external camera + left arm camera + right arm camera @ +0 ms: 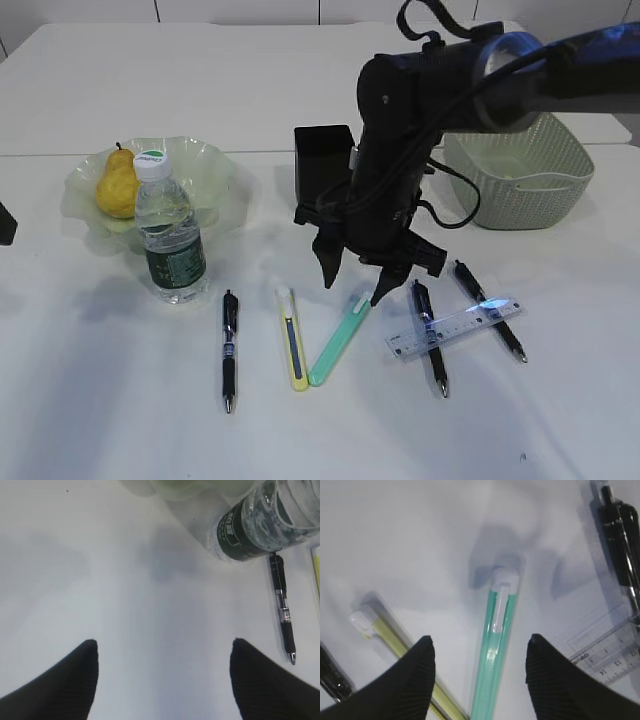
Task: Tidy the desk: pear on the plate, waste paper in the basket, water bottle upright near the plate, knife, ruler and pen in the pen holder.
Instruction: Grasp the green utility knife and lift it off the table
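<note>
The yellow pear (118, 182) lies in the wavy green plate (215, 165), and the water bottle (168, 230) stands upright just in front of it. On the desk (120, 400) lie a black pen (229, 350), a yellow knife (291, 338), a slim teal tool with a white clip (340, 340), and the clear ruler (455, 328) across two more black pens (430, 335). My right gripper (480, 645) hangs open just above the teal tool (495, 650), one finger on each side, not touching. My left gripper (165, 650) is open over bare desk, left of the bottle (260, 525). The waste paper is out of view.
The black pen holder (323, 160) stands behind the right arm. The green basket (520, 180) sits at the back right. In the right wrist view the yellow knife (390, 632) runs under the left finger and the ruler (610, 655) lies right of the right finger.
</note>
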Controlling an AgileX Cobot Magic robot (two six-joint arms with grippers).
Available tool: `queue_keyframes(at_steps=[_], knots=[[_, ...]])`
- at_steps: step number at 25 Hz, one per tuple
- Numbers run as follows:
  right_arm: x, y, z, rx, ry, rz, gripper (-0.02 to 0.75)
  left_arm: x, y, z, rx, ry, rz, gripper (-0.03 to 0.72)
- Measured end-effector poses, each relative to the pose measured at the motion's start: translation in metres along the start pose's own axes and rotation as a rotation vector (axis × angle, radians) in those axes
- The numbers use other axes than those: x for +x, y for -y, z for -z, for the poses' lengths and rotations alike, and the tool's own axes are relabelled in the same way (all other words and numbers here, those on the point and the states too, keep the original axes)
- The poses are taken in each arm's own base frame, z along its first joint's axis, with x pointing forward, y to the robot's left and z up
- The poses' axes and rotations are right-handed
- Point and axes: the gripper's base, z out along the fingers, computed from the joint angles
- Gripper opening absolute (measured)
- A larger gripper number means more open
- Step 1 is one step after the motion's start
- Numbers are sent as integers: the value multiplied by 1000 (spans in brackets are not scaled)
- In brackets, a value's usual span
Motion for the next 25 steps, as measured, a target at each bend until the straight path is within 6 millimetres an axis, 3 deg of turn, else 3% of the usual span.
queue_keyframes(at_steps=[6,25], knots=[[-1,1,-14,20,-17,-16,428,0,0,0,0,0,0,583],[-5,1,-26,33,-2,-20,428,0,0,0,0,0,0,583]])
